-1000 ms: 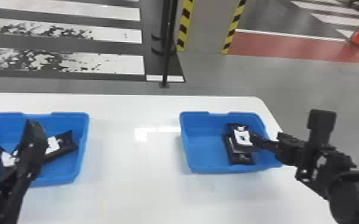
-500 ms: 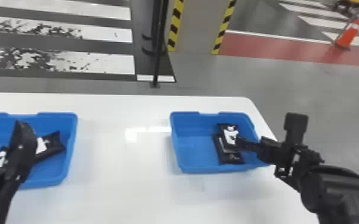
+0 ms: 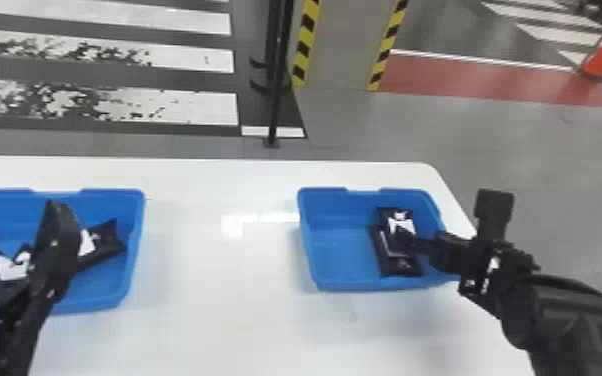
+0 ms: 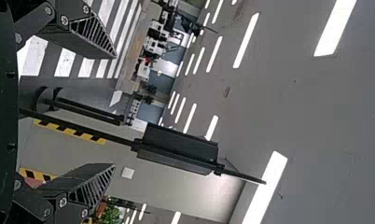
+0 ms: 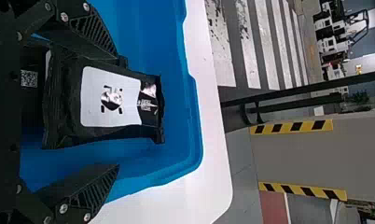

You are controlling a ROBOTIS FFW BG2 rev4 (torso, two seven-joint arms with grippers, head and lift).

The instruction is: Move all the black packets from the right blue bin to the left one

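My right pincer (image 5: 120, 113) is spread at the upper packet (image 5: 111, 84); closing too deep could snag the lower packet (image 3: 401, 268) too.

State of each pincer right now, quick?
Left pincer: open, nothing between its fingers.
Right pincer: open, not clamped on the black packet in the right blue bin.
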